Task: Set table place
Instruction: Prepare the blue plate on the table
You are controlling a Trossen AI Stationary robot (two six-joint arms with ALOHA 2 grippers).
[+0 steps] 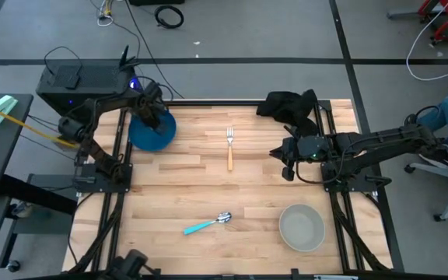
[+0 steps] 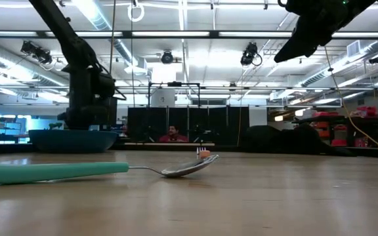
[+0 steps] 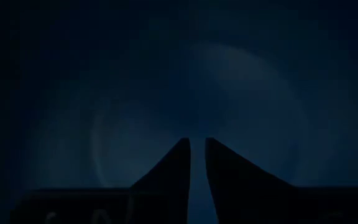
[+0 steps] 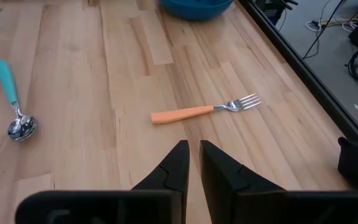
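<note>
Closest to me on the table (image 1: 169, 171), the pale grey bowl (image 1: 301, 226) sits at the near right, and the spoon (image 1: 206, 225) with the teal handle lies to its left, near the middle of the near edge. The two are well apart. Farther back, in the middle of the table, I see the fork (image 1: 229, 148) with the orange handle lying flat, its prongs pointing to the far side. My right gripper (image 1: 288, 165) hangs above the wood to the right of the fork, not touching it, and its two fingers are almost together with nothing between them. At the far left, my left gripper (image 1: 152, 117) is down in the blue bowl (image 1: 152, 132), which sits at the left edge of the table. Its fingers (image 3: 173, 174) are nearly shut, with only a thin gap, right over the blue inside. A black cloth (image 1: 290, 105) is bunched up at the far right corner.
</note>
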